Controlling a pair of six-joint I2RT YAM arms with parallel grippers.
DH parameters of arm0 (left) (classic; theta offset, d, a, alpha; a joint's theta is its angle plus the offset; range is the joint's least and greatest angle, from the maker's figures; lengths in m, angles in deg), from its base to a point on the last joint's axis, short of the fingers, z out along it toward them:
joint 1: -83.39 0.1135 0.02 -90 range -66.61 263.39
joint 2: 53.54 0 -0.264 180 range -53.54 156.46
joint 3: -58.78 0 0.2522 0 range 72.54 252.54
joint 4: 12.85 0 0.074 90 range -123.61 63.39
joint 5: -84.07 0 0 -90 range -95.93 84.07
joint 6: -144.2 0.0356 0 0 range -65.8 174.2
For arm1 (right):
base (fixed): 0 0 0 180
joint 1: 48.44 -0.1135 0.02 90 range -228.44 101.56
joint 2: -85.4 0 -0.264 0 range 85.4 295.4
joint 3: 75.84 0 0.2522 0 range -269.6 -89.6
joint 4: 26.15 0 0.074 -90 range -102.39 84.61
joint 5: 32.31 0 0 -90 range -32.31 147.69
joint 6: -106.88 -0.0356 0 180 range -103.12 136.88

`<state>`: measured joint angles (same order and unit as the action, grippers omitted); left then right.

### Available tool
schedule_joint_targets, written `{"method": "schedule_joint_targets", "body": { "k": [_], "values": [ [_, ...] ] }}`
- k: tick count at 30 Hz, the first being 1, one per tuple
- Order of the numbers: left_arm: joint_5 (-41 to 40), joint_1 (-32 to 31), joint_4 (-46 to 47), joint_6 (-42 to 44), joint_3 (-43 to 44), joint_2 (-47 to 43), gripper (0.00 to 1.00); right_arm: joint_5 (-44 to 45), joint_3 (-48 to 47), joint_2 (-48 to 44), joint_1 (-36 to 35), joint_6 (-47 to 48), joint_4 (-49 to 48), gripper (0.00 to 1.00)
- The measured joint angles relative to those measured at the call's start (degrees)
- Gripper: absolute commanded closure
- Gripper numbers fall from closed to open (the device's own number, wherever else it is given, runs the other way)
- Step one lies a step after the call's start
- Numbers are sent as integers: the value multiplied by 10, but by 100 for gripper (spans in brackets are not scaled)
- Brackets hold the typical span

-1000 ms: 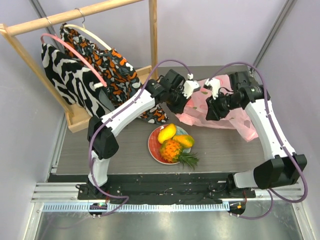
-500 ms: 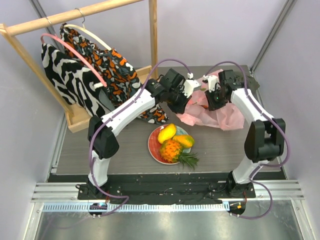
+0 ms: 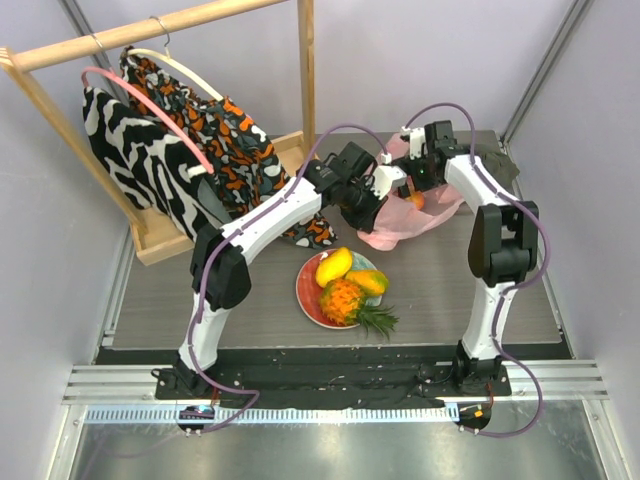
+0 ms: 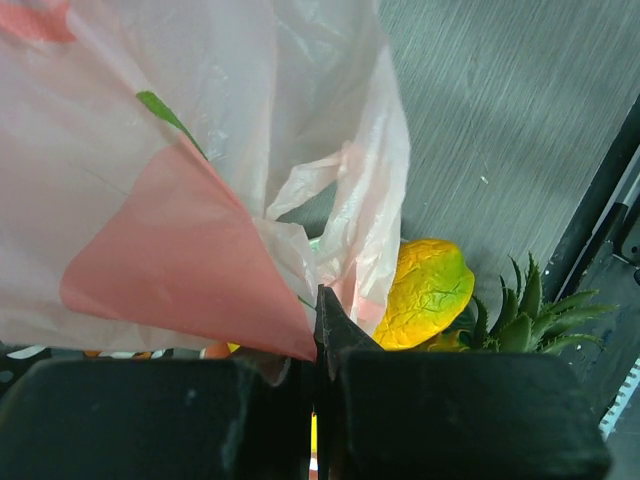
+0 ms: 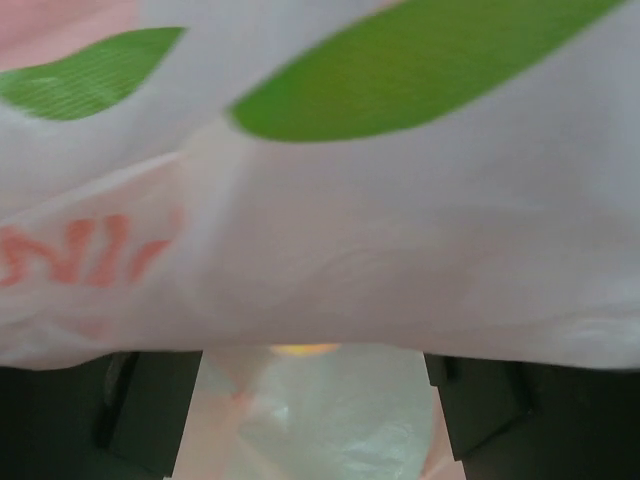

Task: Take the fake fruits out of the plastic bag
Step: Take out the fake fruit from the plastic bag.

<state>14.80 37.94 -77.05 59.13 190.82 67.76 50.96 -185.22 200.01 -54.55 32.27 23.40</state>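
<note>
The pink plastic bag (image 3: 405,222) is bunched at the back of the table. My left gripper (image 3: 378,188) is shut on a pinch of its film (image 4: 300,300) at the bag's left edge and holds it up. My right gripper (image 3: 420,172) sits at the bag's top with its fingers (image 5: 150,410) wide apart, open. Bag film (image 5: 320,230) fills its wrist view, with a yellow-orange piece (image 5: 305,349) glimpsed behind. An orange fruit (image 3: 416,200) shows inside the bag. A yellow mango (image 3: 333,266), a pineapple (image 3: 342,300) and another yellow-orange piece (image 3: 369,281) lie on the plate (image 3: 303,290).
A wooden rack (image 3: 150,240) with a zebra-print garment (image 3: 140,160) and an orange patterned garment (image 3: 225,135) stands at the back left. A dark olive cloth (image 3: 497,163) lies behind the bag at the back right. In the left wrist view the mango (image 4: 430,293) and pineapple crown (image 4: 520,318) lie below.
My right arm moved toward the back and down to the bag's top, and its gripper opened. The bag drew together into a smaller bunch. The left gripper kept its hold.
</note>
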Motion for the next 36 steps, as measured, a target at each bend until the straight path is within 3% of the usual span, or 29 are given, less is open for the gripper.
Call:
{"method": "schedule_joint_targets", "body": {
  "k": [4,14,20,25,28,36],
  "values": [
    [4,0,0,0,0,0,100,-3,-45,55,-2,-5,-2,10],
    [3,1,0,2,0,2,100,-5,-104,132,-19,-3,8,30],
    [0,1,0,6,5,7,100,2,-82,79,-16,2,29,30],
    [-2,1,0,10,6,11,100,3,-18,-36,-14,9,35,17],
    [-1,1,0,10,6,12,100,7,7,-84,-13,7,32,20],
    [1,1,0,10,7,16,100,-4,16,-61,-18,-10,34,22]
  ]
}}
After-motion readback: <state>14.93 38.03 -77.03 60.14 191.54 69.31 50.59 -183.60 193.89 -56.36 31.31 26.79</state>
